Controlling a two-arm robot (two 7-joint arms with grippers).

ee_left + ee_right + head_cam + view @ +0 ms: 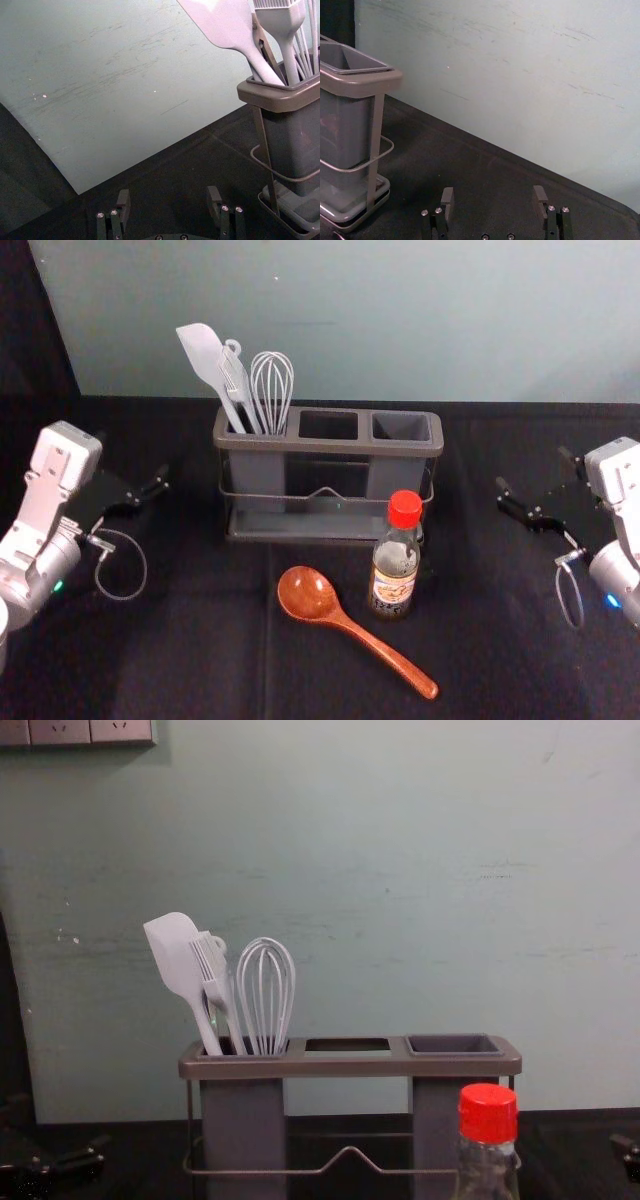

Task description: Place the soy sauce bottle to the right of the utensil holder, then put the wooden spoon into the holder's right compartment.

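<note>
Behind the black cloth [200, 650], a pale wall [400, 330] is rising, and your chest view is adding socket plates [60, 731] high on its left. Your left gripper [132, 457] is hovering open left of the utensil holder [330, 445], whose left compartment is holding white utensils [272, 390]. Your head view is showing the glossy, reddish-brown wooden spoon [310, 595] lying in front; the red-capped, labelled soy sauce bottle [394, 575] is standing upright before the holder's right end. Farther right, your right gripper [533, 468] is hovering, fingers spread.
</note>
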